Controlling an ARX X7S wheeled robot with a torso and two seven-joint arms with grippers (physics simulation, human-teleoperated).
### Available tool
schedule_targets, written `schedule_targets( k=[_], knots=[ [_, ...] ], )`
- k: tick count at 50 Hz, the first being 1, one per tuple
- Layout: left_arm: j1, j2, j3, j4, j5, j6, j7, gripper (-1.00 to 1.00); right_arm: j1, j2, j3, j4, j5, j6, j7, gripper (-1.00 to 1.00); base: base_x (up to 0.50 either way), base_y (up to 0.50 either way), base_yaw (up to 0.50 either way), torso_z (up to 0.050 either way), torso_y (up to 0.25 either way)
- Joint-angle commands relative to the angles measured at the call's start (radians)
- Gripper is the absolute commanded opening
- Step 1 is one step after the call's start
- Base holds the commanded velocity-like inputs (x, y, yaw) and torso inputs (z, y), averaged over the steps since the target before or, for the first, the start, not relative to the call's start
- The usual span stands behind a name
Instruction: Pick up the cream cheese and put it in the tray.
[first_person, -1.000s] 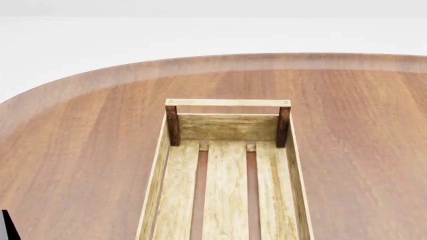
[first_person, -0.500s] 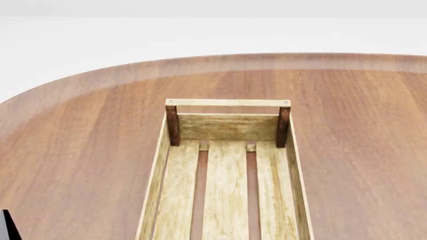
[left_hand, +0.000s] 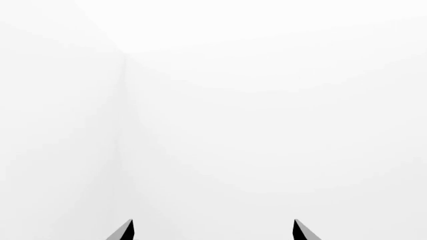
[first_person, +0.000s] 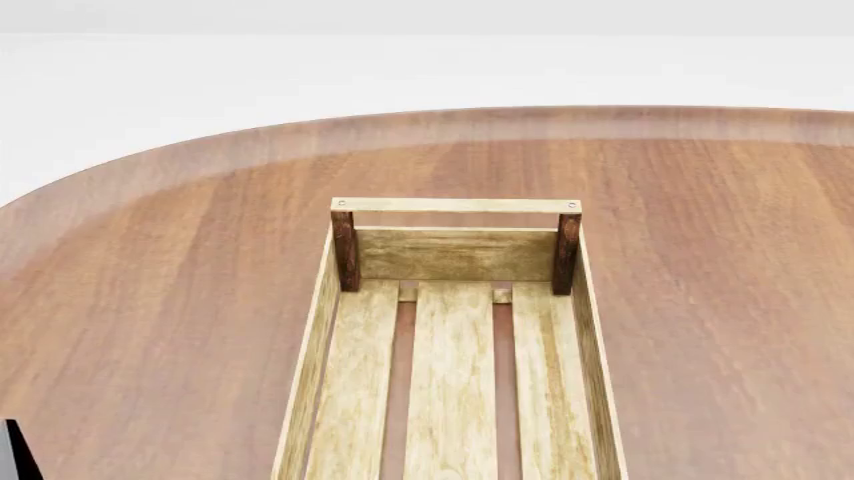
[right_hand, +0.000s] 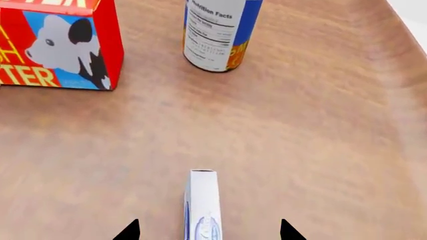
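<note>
In the right wrist view the cream cheese (right_hand: 202, 207), a small white box with a blue oval logo, stands on edge on the wooden table. My right gripper (right_hand: 209, 231) is open, its two dark fingertips well apart on either side of the box and not touching it. The tray (first_person: 454, 340), a long light-wood crate with dark corner posts, lies empty in the middle of the head view. My left gripper (left_hand: 213, 231) is open and faces only blank white background. Neither gripper shows in the head view.
A red butter box (right_hand: 57, 42) with a cow picture and a blue-and-white can (right_hand: 217, 32) stand beyond the cream cheese. The brown oval table (first_person: 160, 300) curves away behind the tray. A dark corner of the robot (first_person: 14, 452) shows low at the left.
</note>
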Motion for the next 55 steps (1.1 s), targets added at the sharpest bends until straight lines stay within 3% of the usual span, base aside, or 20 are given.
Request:
schedule_targets(
  k=[1, 30, 31, 46, 55],
  knots=[
    [0.0, -0.002, 0.001, 0.001, -0.001, -0.001, -0.004, 1.0, 0.018, 0.009, -0.005, 0.07, -0.003, -0.026, -0.013, 1.0, 0.0, 0.0, 0.0, 0.0, 0.0],
    [-0.002, -0.006, 0.008, 0.002, 0.002, -0.008, -0.009, 1.0, 0.043, 0.027, -0.007, 0.185, -0.002, -0.075, -0.041, 1.0, 0.0, 0.0, 0.0, 0.0, 0.0],
    [-0.002, -0.006, 0.008, 0.002, 0.002, -0.009, -0.009, 1.0, 0.046, 0.028, -0.011, 0.195, -0.008, -0.078, -0.038, -1.0, 0.0, 0.0, 0.0, 0.0, 0.0],
    [-0.006, -0.007, 0.013, -0.01, 0.007, -0.003, -0.014, 1.0, 0.034, 0.02, -0.023, 0.156, -0.005, -0.09, -0.046, -1.0, 0.0, 0.0, 0.0, 0.0, 0.0],
    [-0.006, -0.01, 0.012, -0.007, 0.002, -0.007, -0.016, 1.0, -0.016, 0.005, -0.043, -0.005, -0.004, -0.06, -0.03, -1.0, 0.0, 0.0, 0.0, 0.0, 0.0]
  ],
)
